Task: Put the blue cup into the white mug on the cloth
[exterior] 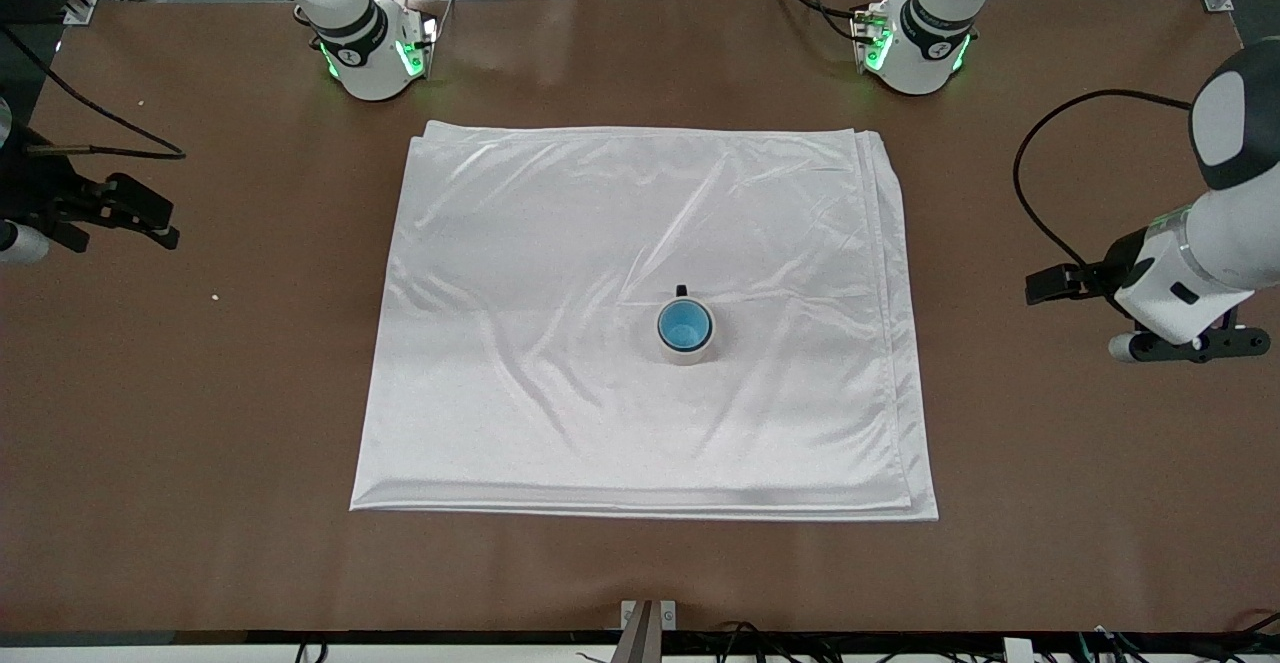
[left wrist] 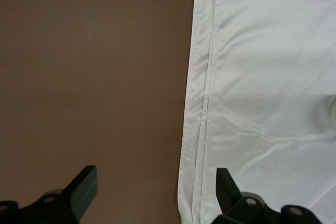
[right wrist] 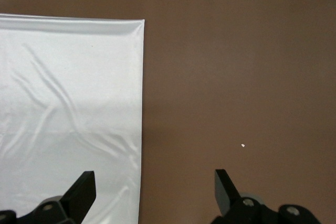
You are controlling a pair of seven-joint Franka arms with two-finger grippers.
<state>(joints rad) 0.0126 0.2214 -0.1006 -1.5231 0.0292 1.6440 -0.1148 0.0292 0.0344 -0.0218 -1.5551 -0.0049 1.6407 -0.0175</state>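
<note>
The blue cup point(exterior: 685, 325) sits upright inside the white mug point(exterior: 686, 357). The mug stands on the cloth point(exterior: 560, 243) near its middle, toward the left arm's end, with its black handle pointing at the robots' bases. My left gripper point(exterior: 1045, 288) is open and empty over bare table off the cloth's edge at the left arm's end; its wrist view point(left wrist: 156, 190) shows the cloth's folded edge point(left wrist: 205, 103). My right gripper point(exterior: 150, 218) is open and empty over bare table at the right arm's end; its wrist view point(right wrist: 155, 190) shows a cloth corner point(right wrist: 68, 103).
The brown table point(exterior: 200, 393) surrounds the cloth on all sides. A small white speck point(exterior: 214, 296) lies on the table near the right gripper and also shows in the right wrist view point(right wrist: 242, 145). A black cable point(exterior: 1040, 173) loops by the left arm.
</note>
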